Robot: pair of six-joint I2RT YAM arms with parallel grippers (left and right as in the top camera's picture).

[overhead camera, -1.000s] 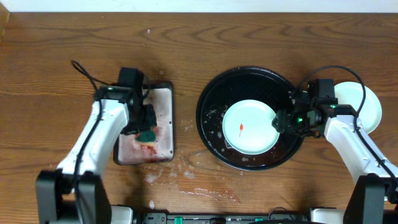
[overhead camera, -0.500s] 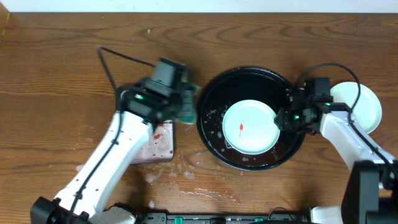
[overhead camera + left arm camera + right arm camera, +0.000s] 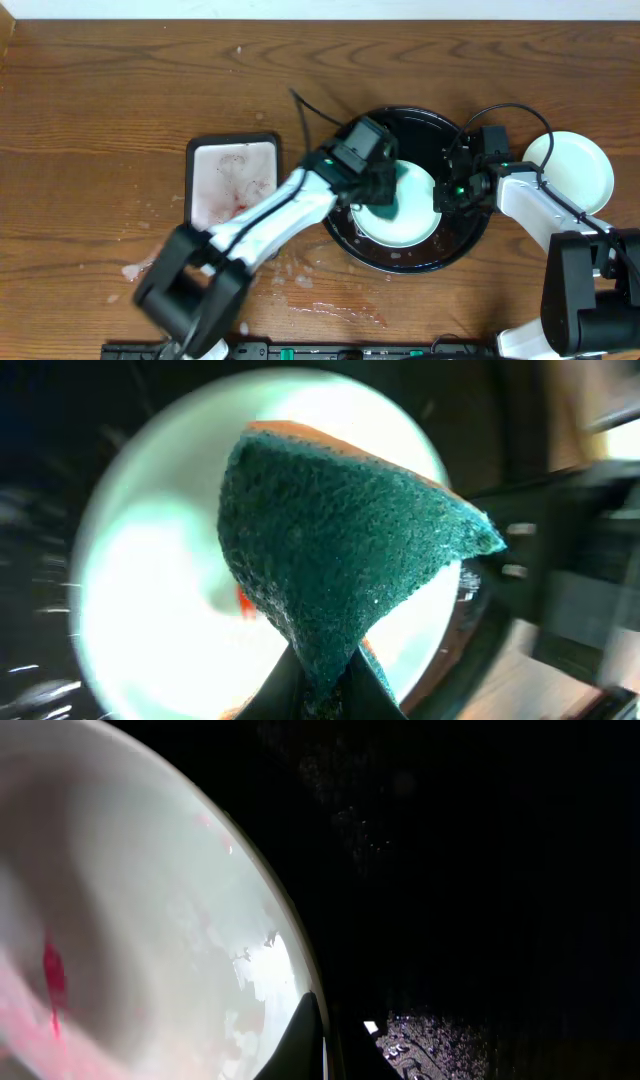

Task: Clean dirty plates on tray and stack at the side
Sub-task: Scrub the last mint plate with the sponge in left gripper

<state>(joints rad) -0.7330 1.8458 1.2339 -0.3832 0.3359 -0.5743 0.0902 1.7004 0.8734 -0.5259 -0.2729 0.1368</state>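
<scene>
Left gripper [image 3: 325, 678] is clamped on the narrow lower end of a green sponge [image 3: 340, 540]. The sponge's rough face hangs over the mint plate [image 3: 150, 590]; whether it touches the plate I cannot tell. A red smear [image 3: 243, 600] shows on the plate at the sponge's edge. On the plate's right rim the right gripper [image 3: 445, 195] is closed, its fingertips [image 3: 305, 1020] meeting at the edge in the wrist view. This plate lies inside the black tray [image 3: 400, 264], which sits right of the middle of the table [image 3: 100, 100]. A second plate [image 3: 572, 172], pale, rests on the wood near the right edge, just beside the tray. Left of the middle lies a white tray [image 3: 232, 180] smeared with red. Droplets [image 3: 300, 280] dot the wood toward the near edge.
</scene>
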